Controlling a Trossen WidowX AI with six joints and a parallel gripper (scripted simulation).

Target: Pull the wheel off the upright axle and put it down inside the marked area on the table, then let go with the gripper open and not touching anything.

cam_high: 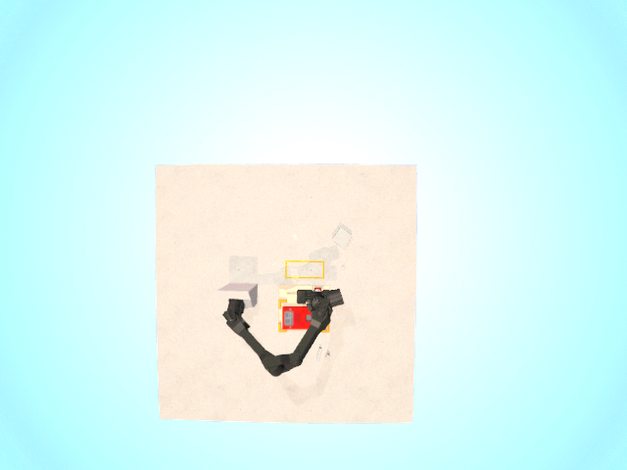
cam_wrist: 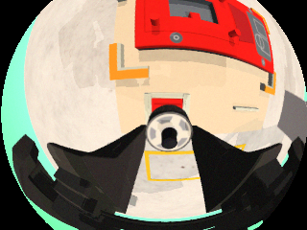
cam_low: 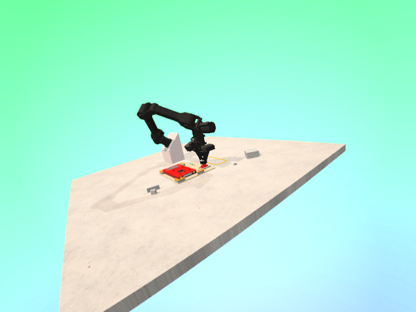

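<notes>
Gripper (cam_wrist: 168,133): pointed straight down over the cream board, fingers clamped on the wheel from both sides.
Wheel (cam_wrist: 168,130): grey-white w/ dark hub hole, seen end-on in wrist view; sits directly above a small red base (cam_wrist: 168,100) at the board's edge. Axle itself not visible, hidden under the wheel. Can't tell if the wheel has lifted off it.
Marked area (cam_high: 304,269): yellow-outlined rectangle on the table, just beyond the board; in wrist view it lies below the wheel, partly behind the fingers. Wheel is not inside it.
Board (cam_low: 210,166): cream plate w/ orange corner brackets, carrying a red housing (cam_low: 179,170) beside the wheel's spot.
Arm (cam_low: 174,116): black, elbow bent high, reaching from its mount near a white wedge block (cam_low: 174,147) down to the board.
Table (cam_low: 234,201): pale mottled slab; a grey box (cam_low: 251,153) well apart past the marked area, a small grey bracket (cam_low: 153,190) near the front side.
</notes>
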